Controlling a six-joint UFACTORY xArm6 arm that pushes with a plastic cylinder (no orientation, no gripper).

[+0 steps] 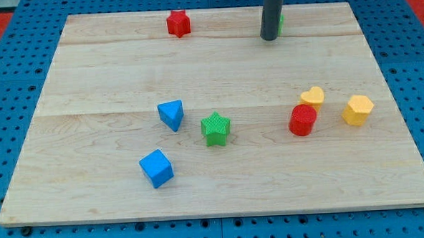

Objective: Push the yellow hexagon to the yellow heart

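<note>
The yellow hexagon (358,109) lies at the view's right on the wooden board. The yellow heart (312,97) lies a short way to its left, with a small gap between them. A red cylinder (303,120) touches the heart's lower side. My tip (269,37) is near the view's top, far above and left of the yellow blocks, touching neither. A green block (281,20) is mostly hidden behind the rod.
A red star (178,23) sits at the top. A green star (216,128), a blue triangle (172,114) and a blue cube (157,168) lie left of centre. The board's right edge (394,104) runs close to the hexagon.
</note>
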